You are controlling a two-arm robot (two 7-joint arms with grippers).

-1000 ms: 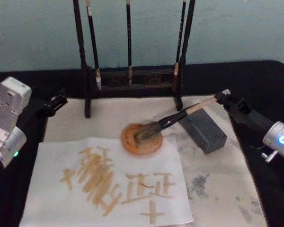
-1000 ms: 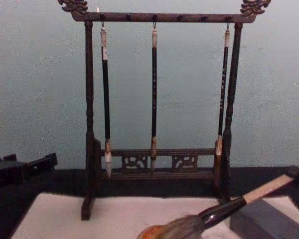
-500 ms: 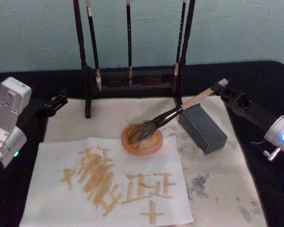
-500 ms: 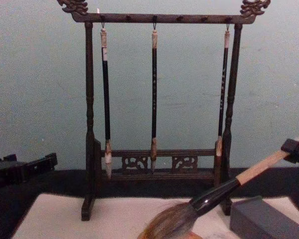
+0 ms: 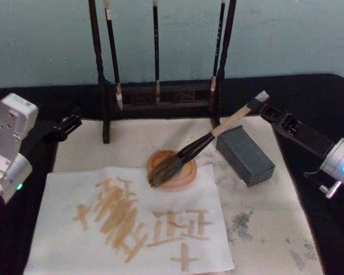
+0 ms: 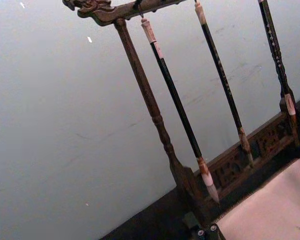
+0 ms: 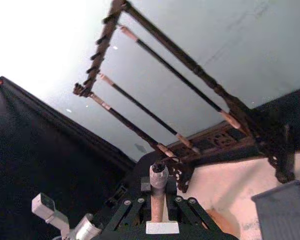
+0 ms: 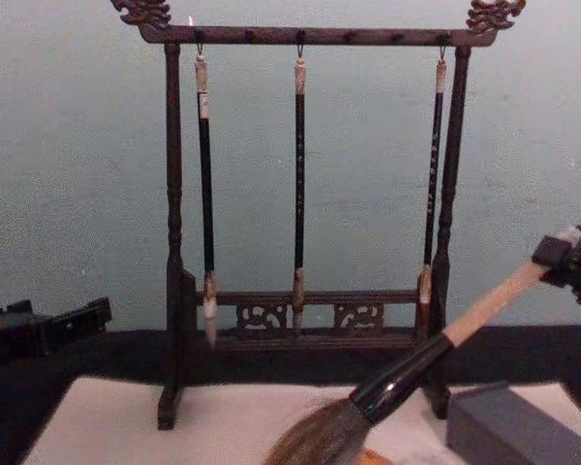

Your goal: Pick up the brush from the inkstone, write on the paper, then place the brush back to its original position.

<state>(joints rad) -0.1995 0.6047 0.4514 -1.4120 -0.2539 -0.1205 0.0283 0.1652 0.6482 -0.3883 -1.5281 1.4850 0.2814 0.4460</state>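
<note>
My right gripper [image 5: 264, 106] is shut on the whitish end of the brush [image 5: 202, 144], up at the right. The brush slopes down to the left, clear of the grey block [image 5: 245, 154]. Its bushy bristles [image 5: 160, 172] lie over the front left of the round orange-brown inkstone [image 5: 178, 177]; whether they touch it I cannot tell. In the chest view the brush [image 8: 484, 310] rises to the right gripper [image 8: 560, 257]. The right wrist view has the pale handle [image 7: 158, 197] clamped between the fingers. The paper [image 5: 155, 258], white with tan strokes, lies in front. My left gripper [image 5: 67, 124] is parked at the left, open.
A dark wooden rack [image 5: 160, 94] with three thin black brushes [image 8: 299, 184] stands at the back, on the off-white mat [image 5: 264, 229]. The grey block sits right of the inkstone. Black tabletop [image 5: 327, 103] surrounds the mat.
The right gripper has lifted the brush's handle end off the grey block and tilted it steeper. The bristles have slid toward the inkstone's front left. The left arm has not moved.
</note>
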